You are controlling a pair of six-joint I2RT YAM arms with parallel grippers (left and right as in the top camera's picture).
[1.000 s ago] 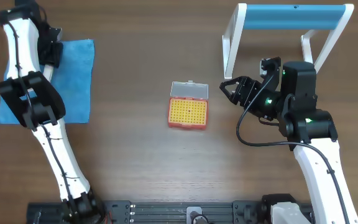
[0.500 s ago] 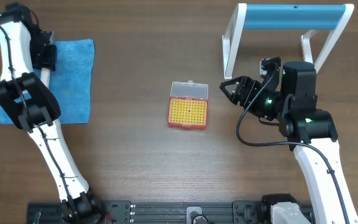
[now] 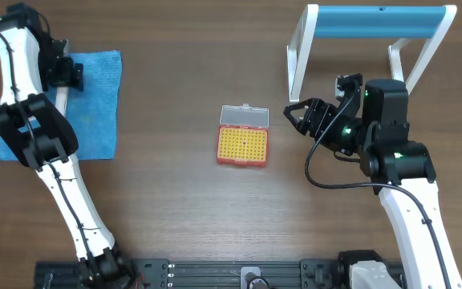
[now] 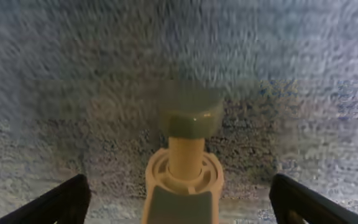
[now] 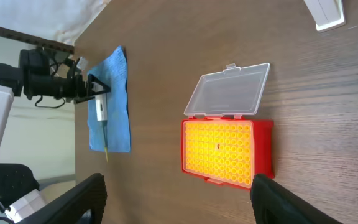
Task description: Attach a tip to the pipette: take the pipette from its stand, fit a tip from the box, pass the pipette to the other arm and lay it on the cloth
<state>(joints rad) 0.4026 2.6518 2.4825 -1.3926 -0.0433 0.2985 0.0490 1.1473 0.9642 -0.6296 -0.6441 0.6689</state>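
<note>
The pipette [image 3: 61, 101] lies on the blue cloth [image 3: 99, 104] near the far left corner of the surface [image 3: 175, 209]. Its white body runs lengthwise along the cloth's left half. From the right wrist view, its yellow tip [image 5: 105, 149] seems to reach the cloth's near edge, though that is too small to tell for sure. In the left wrist view the grey plunger button [image 4: 189, 117] tops the pale body, with cloth weave all round it.

The left hand [image 3: 66, 76] sits low over the pipette's upper end. Its fingers [image 4: 61, 200] are spread wide on either side of the body and do not touch it.

Towards the middle of the surface stands the tip box [image 3: 243, 146], an orange base packed with yellow tips. Its clear lid [image 3: 245, 117] is folded back towards the far edge.

Right of the box, and apart from it, the right hand [image 3: 295, 114] faces the box with its fingers wide and nothing between them.

Behind it, at the far right corner, stands the stand [image 3: 379, 20], a white frame with a blue crossbar.
</note>
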